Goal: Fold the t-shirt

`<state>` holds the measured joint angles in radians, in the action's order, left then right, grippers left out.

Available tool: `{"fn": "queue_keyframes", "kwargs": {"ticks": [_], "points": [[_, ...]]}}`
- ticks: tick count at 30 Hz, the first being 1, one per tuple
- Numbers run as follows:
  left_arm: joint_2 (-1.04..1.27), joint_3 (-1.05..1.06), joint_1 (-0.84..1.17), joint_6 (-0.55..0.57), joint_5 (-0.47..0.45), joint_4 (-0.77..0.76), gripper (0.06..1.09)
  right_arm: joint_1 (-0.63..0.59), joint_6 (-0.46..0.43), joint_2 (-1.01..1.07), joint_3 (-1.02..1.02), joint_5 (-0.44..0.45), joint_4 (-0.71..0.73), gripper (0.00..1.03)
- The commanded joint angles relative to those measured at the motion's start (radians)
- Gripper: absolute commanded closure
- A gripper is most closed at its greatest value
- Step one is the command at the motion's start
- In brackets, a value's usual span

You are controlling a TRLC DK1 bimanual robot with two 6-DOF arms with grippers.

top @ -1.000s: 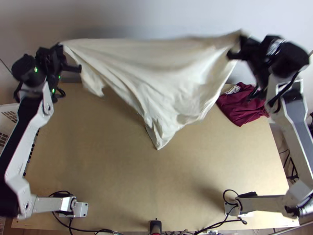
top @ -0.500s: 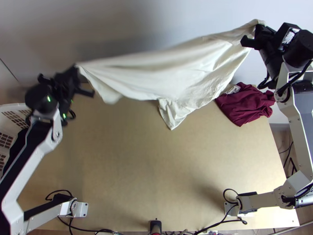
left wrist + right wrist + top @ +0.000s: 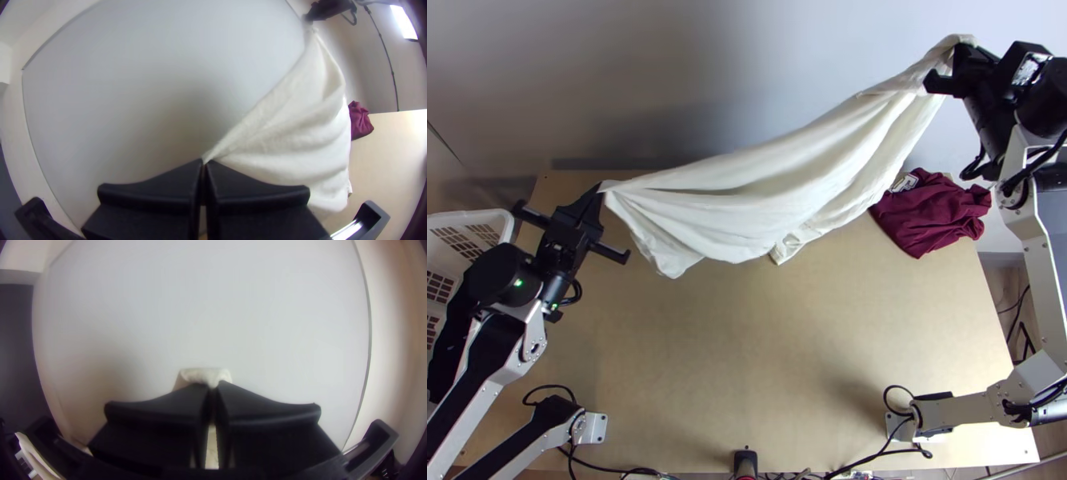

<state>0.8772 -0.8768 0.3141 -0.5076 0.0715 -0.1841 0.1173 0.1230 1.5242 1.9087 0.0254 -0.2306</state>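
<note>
The cream t-shirt (image 3: 747,204) hangs stretched between both grippers in loose folds, its lower part over the table's far half. My left gripper (image 3: 597,192) is shut on one end of it at the far left of the table; in the left wrist view the gripper (image 3: 205,162) pinches the cloth (image 3: 293,129) at its fingertips. Higher up at the far right, my right gripper (image 3: 961,53) holds the other end; in the right wrist view a bit of cloth (image 3: 207,374) pokes out at the tips of the shut gripper (image 3: 213,386).
A maroon cloth (image 3: 931,212) lies bunched at the table's far right corner. A white plastic basket (image 3: 471,240) stands at the left edge. Cables (image 3: 875,456) run along the near edge of the wooden table (image 3: 747,352), and a wall rises behind it.
My left gripper has come down toward the table and a little to the right, lowering its end of the shirt. The right gripper has moved farther up and right with its end.
</note>
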Motion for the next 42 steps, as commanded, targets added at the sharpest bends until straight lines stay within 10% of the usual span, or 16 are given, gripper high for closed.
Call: {"fn": "queue_keyframes", "kwargs": {"ticks": [1,15,16,18,19,27,42], "points": [[-0.037,0.029,-0.090,-0.048,0.002,-0.132,1.05,-0.002,-0.005,0.014,0.070,-0.004,0.001,1.00],[-0.262,0.219,0.040,0.037,-0.026,-0.299,1.02,-0.013,-0.005,0.033,0.248,-0.004,-0.006,1.00],[-0.313,0.272,0.088,0.023,-0.033,-0.293,0.87,-0.011,-0.005,0.031,0.247,-0.004,-0.007,1.00],[-0.414,0.372,0.201,0.006,-0.052,-0.293,0.20,-0.007,-0.006,0.030,0.248,-0.004,-0.009,1.00],[-0.454,0.409,0.264,-0.028,-0.053,-0.293,0.10,-0.007,-0.006,0.031,0.250,-0.004,-0.007,1.00],[-0.426,0.440,0.335,-0.029,0.039,-0.212,0.10,0.005,-0.020,0.031,0.257,-0.005,-0.055,1.00],[-0.162,0.266,0.414,0.518,0.139,0.130,0.11,0.044,-0.008,0.010,0.217,-0.004,-0.104,1.00]]}}
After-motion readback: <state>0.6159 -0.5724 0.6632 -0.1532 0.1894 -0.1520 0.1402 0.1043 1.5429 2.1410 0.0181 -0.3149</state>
